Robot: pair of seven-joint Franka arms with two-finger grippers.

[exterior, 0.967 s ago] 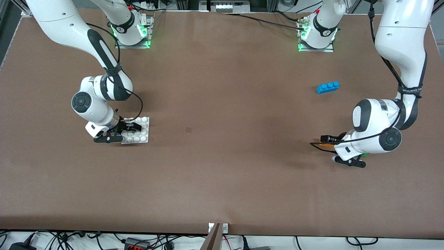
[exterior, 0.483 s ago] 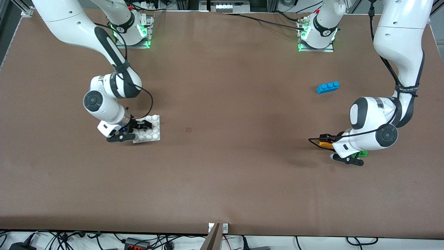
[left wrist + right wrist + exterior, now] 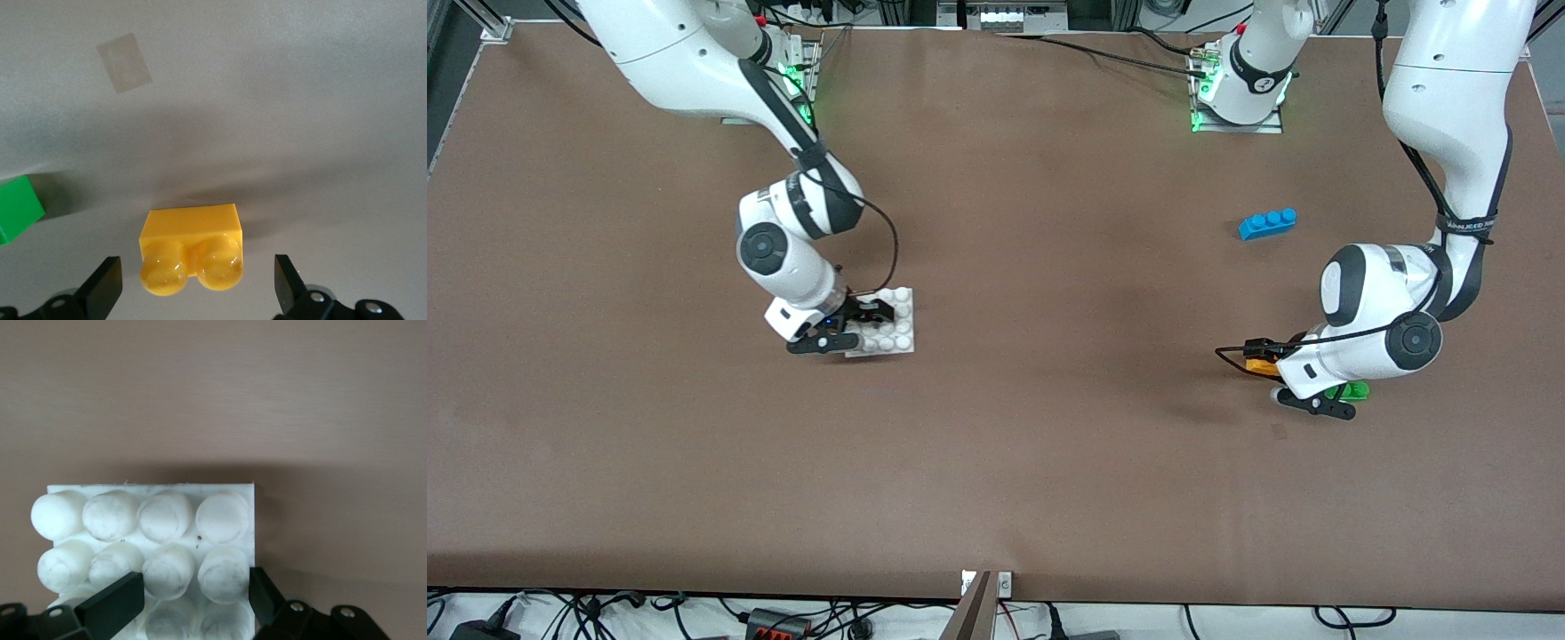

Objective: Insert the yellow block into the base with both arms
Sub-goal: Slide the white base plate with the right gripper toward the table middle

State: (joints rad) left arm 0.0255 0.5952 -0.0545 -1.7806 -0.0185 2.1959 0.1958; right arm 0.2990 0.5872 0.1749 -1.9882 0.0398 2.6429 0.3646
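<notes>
My right gripper (image 3: 869,318) is clamped on the base (image 3: 895,327) and over the last sec has carried it a long way toward the table's middle, away from the right arm's end where it was. In the right wrist view the base (image 3: 153,533) sits between my fingers (image 3: 113,610), studs up, jaws closed on its edge. It looks slightly tilted in the front view; can't tell if it's lifted or sliding.

My left gripper (image 3: 1272,360) has barely shifted: it hovers low over the yellow block (image 3: 1259,366) at the left arm's end, jaws wide apart. Left wrist view shows the yellow block (image 3: 191,248) on the table between my fingers (image 3: 103,287), not touched. Green brick (image 3: 1349,390) lies just beside it, blue brick (image 3: 1267,223) farther from the front cam.

Meaning, imo: base is half the job and is en route to a meeting spot; block isn't grasped yet. Next I need to close on it w/o nudging the green one.
</notes>
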